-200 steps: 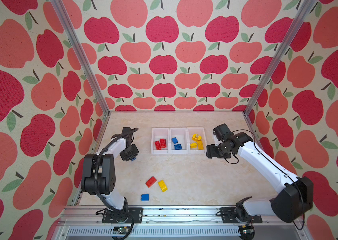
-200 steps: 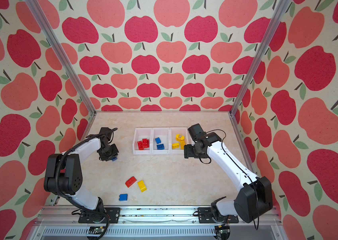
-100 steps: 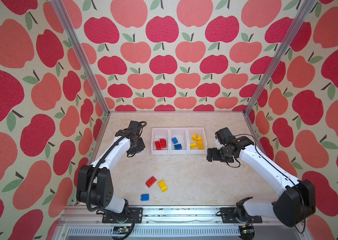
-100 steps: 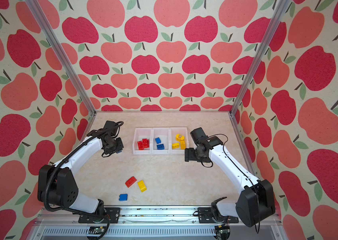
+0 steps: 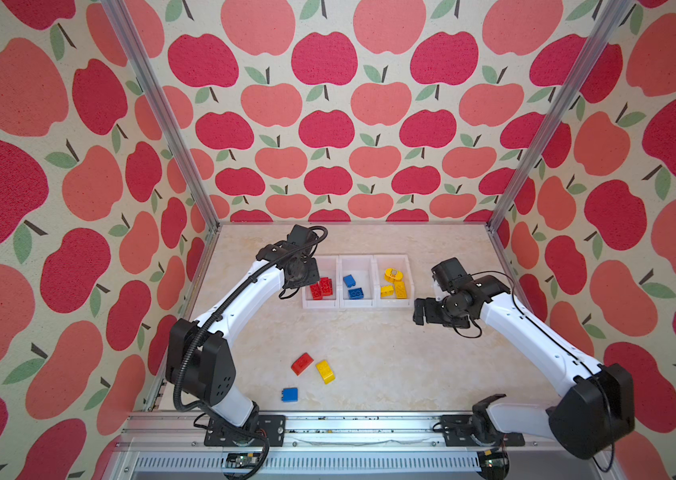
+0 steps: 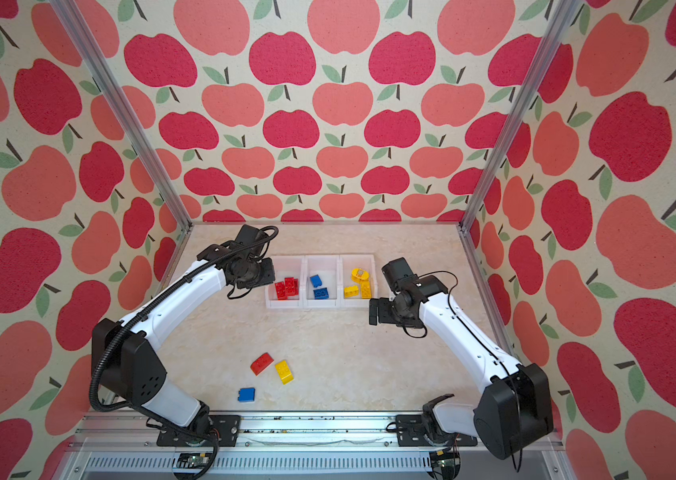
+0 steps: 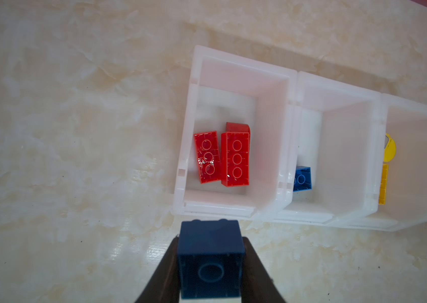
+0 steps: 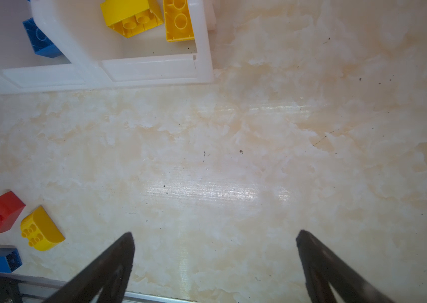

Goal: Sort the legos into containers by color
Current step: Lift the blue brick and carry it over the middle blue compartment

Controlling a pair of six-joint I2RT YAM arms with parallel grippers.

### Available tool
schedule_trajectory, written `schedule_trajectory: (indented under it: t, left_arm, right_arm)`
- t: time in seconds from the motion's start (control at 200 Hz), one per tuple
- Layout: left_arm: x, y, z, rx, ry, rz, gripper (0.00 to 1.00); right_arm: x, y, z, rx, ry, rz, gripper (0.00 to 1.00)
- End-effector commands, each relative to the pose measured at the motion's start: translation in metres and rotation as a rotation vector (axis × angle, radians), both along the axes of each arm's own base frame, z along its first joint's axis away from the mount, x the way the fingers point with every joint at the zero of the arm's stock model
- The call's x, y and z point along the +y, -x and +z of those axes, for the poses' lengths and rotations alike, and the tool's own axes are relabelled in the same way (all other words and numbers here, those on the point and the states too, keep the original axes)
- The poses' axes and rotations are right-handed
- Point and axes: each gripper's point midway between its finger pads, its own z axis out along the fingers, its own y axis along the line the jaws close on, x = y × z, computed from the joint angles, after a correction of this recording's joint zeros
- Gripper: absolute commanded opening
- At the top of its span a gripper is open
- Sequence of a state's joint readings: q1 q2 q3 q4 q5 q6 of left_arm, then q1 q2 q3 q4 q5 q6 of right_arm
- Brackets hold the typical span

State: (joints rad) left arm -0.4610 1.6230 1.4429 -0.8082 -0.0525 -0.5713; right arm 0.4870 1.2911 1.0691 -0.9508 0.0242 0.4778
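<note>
Newly arrived beside the containers (image 7: pixel 233 210), left claw (image 7: pixel 211 249) clamps a blue lego (image 7: pixel 211 267); right claw (image 8: pixel 215 236) gapes.

Row of containers (image 5: pixel 356 304), legos (image 5: pixel 355 294) inside each; three loose legos (image 5: pixel 325 371) well before them, near the front rail (image 5: pixel 328 432).

The cream marbled tabletop (image 5: pixel 369 345) lies bare between the row of three joined white translucent plastic bins (image 5: pixel 357 304) and a close cluster toward the front: a red sloped brick (image 5: pixel 302 363), a yellow rounded brick (image 5: pixel 325 371), a small blue square brick (image 5: pixel 289 394). The right gripper (image 8: pixel 215 236), jaws spread wide, hangs over bare surface off the bins' right front corner. The left gripper (image 7: pixel 211 238), clamped on a dark blue square brick (image 7: pixel 211 272), crowds the left bin's rim.
</note>
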Motion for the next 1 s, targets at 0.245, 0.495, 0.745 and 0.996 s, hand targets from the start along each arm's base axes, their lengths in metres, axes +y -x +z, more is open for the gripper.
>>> schedule_trajectory:
  t: [0.245, 0.495, 0.745, 0.996]
  left_arm:
    - [-0.076, -0.032, 0.004, -0.041, 0.07, -0.129, 0.24]
    - [-0.117, -0.046, -0.012, -0.022, 0.085, -0.207, 0.24]
    - [-0.143, -0.059, -0.033, 0.002, 0.093, -0.238, 0.24]
    - [-0.154, -0.071, -0.057, 0.035, 0.085, -0.237, 0.27]
  right_arm:
    - [-0.011, 0.007, 0.004, -0.003, -0.008, -0.033, 0.99]
    - [-0.015, 0.008, 0.005, -0.011, -0.01, -0.039, 0.99]
    - [-0.019, 0.008, 0.011, -0.03, -0.012, -0.035, 0.99]
    - [-0.021, 0.007, 0.013, -0.032, -0.022, -0.027, 0.99]
